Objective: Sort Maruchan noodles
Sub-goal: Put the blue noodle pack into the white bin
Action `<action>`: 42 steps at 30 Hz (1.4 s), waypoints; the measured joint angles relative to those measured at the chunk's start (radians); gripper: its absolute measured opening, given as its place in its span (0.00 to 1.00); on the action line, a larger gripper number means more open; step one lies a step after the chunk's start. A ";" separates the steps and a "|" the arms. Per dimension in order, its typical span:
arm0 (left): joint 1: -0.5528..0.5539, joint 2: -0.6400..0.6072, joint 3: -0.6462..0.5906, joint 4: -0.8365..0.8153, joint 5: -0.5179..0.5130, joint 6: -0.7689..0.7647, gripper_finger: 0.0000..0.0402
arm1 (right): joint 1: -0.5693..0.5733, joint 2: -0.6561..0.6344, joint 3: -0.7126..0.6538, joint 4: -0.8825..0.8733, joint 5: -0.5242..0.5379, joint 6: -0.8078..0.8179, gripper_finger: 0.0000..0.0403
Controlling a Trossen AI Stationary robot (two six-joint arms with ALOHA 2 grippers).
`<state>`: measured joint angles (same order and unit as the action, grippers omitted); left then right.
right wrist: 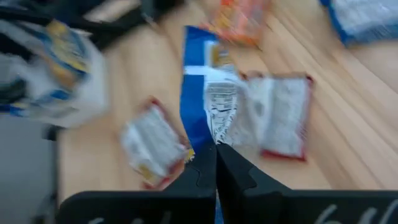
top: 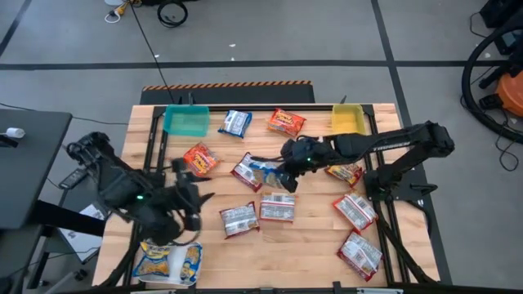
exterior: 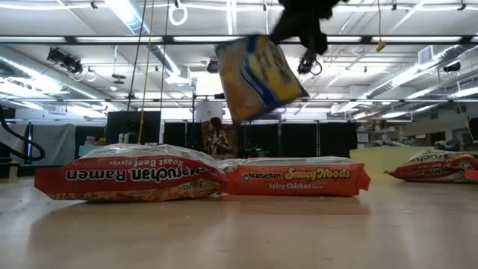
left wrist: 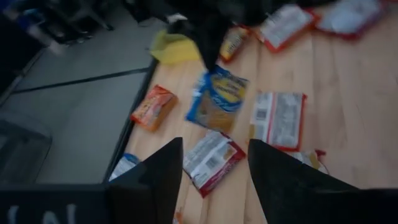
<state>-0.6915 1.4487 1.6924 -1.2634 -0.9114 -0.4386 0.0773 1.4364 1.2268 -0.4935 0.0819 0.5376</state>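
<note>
My right gripper (top: 283, 173) reaches to the table's middle and is shut on a blue-and-yellow noodle packet (top: 265, 167), which hangs in the air in the low view (exterior: 258, 75). My left gripper (left wrist: 214, 171) is open and hovers over the left near part of the table (top: 193, 204), touching nothing. Red-and-white packets (top: 278, 208) (top: 239, 219) (top: 245, 172) lie flat near the middle, and more (top: 355, 211) (top: 359, 253) lie on the right. Orange packets (top: 200, 159) (top: 286, 122) and a blue packet (top: 235, 122) lie farther back. My right gripper pinches the blue-and-yellow packet between its two shut fingers (right wrist: 205, 171) at one end's edge (right wrist: 200, 134). The fingers come from above, slanting from the table's right. The packet (exterior: 258, 75) is lifted clear of the table and hangs tilted below the fingers.
A teal tray (top: 186, 121) and a yellow tray (top: 347, 118) stand at the far edge. A white tray (top: 167, 261) at the near left corner holds blue-and-yellow packets. In the low view two red packets (exterior: 131, 173) (exterior: 299, 178) lie close in front.
</note>
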 joint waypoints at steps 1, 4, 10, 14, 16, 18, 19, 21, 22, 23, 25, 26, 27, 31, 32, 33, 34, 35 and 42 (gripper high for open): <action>0.027 0.014 0.000 0.041 0.031 0.055 0.51 | 0.010 0.000 0.014 -0.001 -0.007 -0.004 0.01; 0.121 0.041 0.000 0.187 0.168 0.173 0.59 | 0.046 0.000 0.036 0.003 -0.020 -0.014 0.01; 0.294 0.106 0.000 0.364 0.455 0.398 0.75 | 0.142 0.000 0.038 0.007 0.054 -0.052 0.00; 0.347 0.175 0.000 0.472 0.558 0.599 0.78 | 0.189 0.000 0.038 0.043 0.067 -0.073 0.00; 0.367 0.208 0.000 0.484 0.599 0.642 0.78 | 0.209 0.000 0.038 0.056 0.066 -0.069 0.00; 0.383 0.234 0.000 0.488 0.639 0.653 0.78 | 0.232 0.000 0.038 0.056 0.078 -0.062 0.00; 0.389 0.244 0.000 0.488 0.656 0.652 0.78 | 0.243 0.000 0.038 0.059 0.084 -0.061 0.00; 0.395 0.259 0.000 0.487 0.658 0.638 0.77 | 0.265 0.000 0.038 0.075 0.096 -0.062 0.00; 0.399 0.265 0.000 0.485 0.643 0.626 0.77 | 0.276 0.000 0.038 0.085 0.098 -0.065 0.00; 0.404 0.268 0.000 0.484 0.624 0.607 0.76 | 0.284 0.000 0.038 0.096 0.098 -0.067 0.00; 0.413 0.268 0.000 0.483 0.620 0.587 0.76 | 0.300 0.000 0.038 0.109 0.106 -0.067 0.00; 0.416 0.268 0.000 0.492 0.630 0.582 0.75 | 0.304 0.000 0.038 0.113 0.109 -0.068 0.00; 0.419 0.268 0.000 0.501 0.654 0.585 0.75 | 0.307 0.000 0.038 0.116 0.110 -0.068 0.00; 0.420 0.278 0.001 0.515 0.729 0.611 0.73 | 0.307 0.000 0.038 0.133 0.110 -0.071 0.01; 0.419 0.283 0.001 0.511 0.731 0.609 0.72 | 0.307 0.000 0.038 0.142 0.111 -0.077 0.01; 0.419 0.288 0.000 0.498 0.735 0.606 0.71 | 0.307 0.001 0.038 0.154 0.112 -0.088 0.01; 0.418 0.295 0.000 0.495 0.736 0.599 0.70 | 0.307 0.001 0.038 0.167 0.112 -0.098 0.01; 0.418 0.299 0.000 0.502 0.735 0.584 0.68 | 0.307 0.001 0.039 0.176 0.112 -0.106 0.01; 0.419 0.293 0.000 0.457 0.732 0.512 0.38 | 0.293 0.001 0.039 0.184 0.144 -0.114 0.04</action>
<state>-0.2722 1.7416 1.6920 -0.8066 -0.1795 0.0733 0.3702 1.4372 1.2655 -0.3099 0.2257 0.4232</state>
